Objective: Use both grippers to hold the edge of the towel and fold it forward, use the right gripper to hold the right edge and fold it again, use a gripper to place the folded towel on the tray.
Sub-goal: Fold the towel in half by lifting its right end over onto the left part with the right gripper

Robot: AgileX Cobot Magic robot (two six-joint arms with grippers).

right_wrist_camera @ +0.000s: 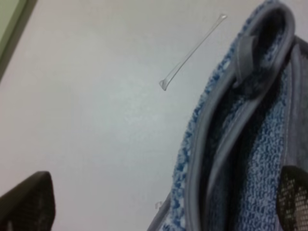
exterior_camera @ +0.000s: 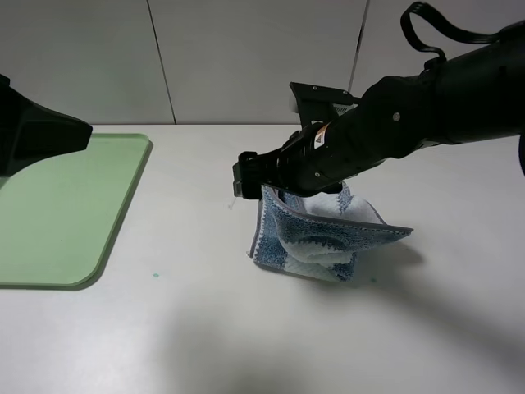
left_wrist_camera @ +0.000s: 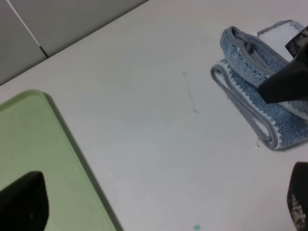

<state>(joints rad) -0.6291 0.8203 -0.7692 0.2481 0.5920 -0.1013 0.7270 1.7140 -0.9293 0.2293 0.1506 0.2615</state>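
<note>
The towel [exterior_camera: 328,238] lies on the table [exterior_camera: 246,336] just right of centre in the high view. It is a loose blue-and-white bundle whose layers gape, with one grey-trimmed flap poking out to the right. We judge it soft, limp and fairly light, thick enough to fill the jaws, rough enough not to slip and in no way fragile. The worry is that it sags or falls open if only one layer is pinched. From the left wrist view the towel [left_wrist_camera: 262,103] shows a rounded folded spine along its near side. We think the best hold is there, low down and across every layer at once, not on the loose flap. The right gripper [exterior_camera: 246,176] hangs over the bundle's upper left corner. In its own view its jaws stand wide, one tip over bare table, the other over the towel [right_wrist_camera: 250,144], and they clamp nothing. A thin clear plastic strip [right_wrist_camera: 192,50] lies on the table just beside the towel. The tray [exterior_camera: 74,213] sits well apart at the left of the frame. The left gripper [left_wrist_camera: 159,204] hovers at the tray's edge with wide, empty jaws.
</note>
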